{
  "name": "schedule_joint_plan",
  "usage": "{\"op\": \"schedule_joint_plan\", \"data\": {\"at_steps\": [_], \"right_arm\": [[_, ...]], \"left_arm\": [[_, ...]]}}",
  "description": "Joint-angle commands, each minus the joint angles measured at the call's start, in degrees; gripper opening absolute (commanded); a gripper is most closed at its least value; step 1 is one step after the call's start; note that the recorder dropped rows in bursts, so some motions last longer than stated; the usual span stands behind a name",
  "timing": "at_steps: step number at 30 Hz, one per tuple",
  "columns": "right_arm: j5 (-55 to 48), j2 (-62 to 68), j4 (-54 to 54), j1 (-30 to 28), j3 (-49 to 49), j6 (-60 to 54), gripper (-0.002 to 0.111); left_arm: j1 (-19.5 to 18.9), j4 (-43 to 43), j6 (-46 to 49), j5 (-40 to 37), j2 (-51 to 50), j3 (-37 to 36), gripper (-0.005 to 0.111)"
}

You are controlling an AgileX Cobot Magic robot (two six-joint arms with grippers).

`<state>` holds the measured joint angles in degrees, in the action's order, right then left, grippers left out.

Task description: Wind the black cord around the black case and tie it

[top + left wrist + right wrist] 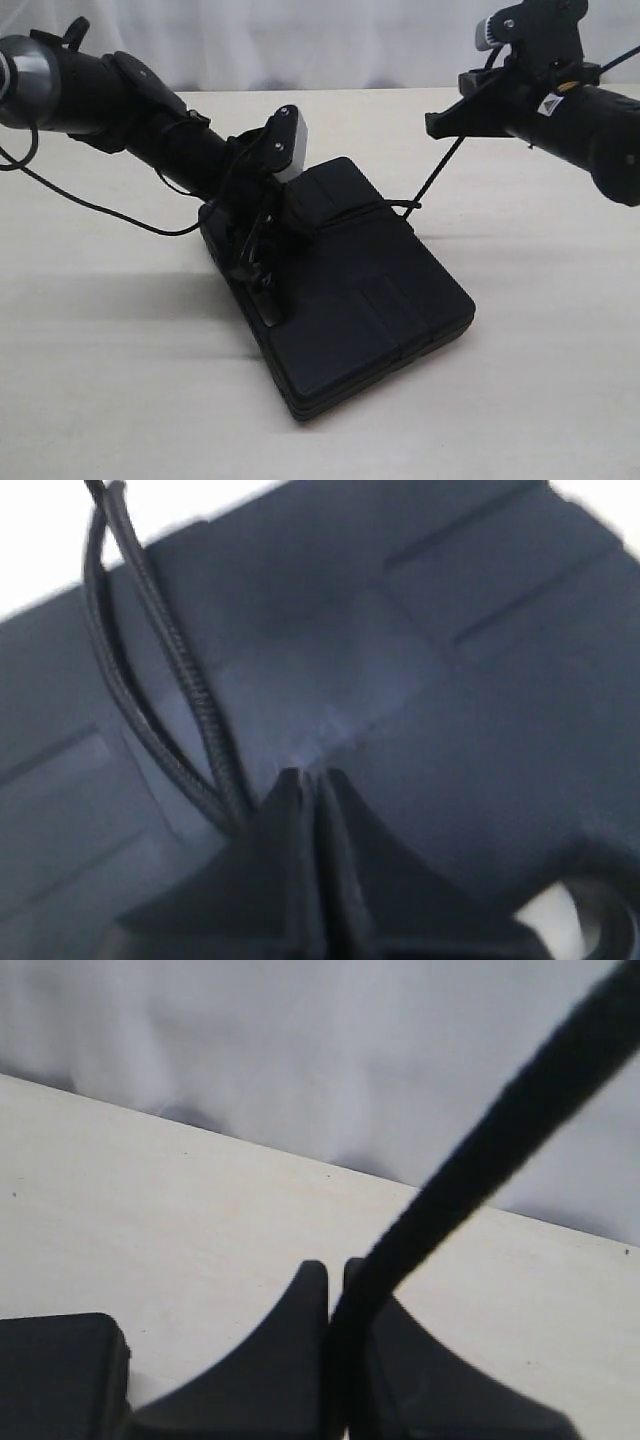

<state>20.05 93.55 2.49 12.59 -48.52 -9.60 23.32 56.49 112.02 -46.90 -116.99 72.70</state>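
Observation:
The black case (370,290) lies flat on the table, its ribbed lid (450,710) filling the left wrist view. The black cord (440,170) crosses the lid and rises taut from the case's far right edge up to my right gripper (432,125). That gripper (335,1270) is shut on the cord (500,1140), high above the table to the right of the case. My left gripper (265,285) points down on the case's left side. Its jaws (310,777) are closed together, and two cord strands (185,680) run along the lid and vanish beside one finger.
The light wooden table (540,380) surrounds the case, with a white curtain (330,40) behind. A thin glossy arm cable (90,208) loops over the table at the left. The left arm (150,120) hangs over the case's back left corner.

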Motion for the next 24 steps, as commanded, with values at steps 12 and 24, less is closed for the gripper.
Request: {"op": "schedule_joint_plan", "data": {"at_steps": [12, 24], "right_arm": [[-3.42, 3.25, 3.06, -16.78, 1.17, 3.01, 0.004], [-2.45, -9.17, 4.80, -21.12, 7.50, 3.05, 0.004]], "left_arm": [[0.01, -15.92, -11.64, 4.28, -0.43, 0.09, 0.000], [0.01, -23.51, -19.39, 5.48, -0.43, 0.09, 0.000]]}}
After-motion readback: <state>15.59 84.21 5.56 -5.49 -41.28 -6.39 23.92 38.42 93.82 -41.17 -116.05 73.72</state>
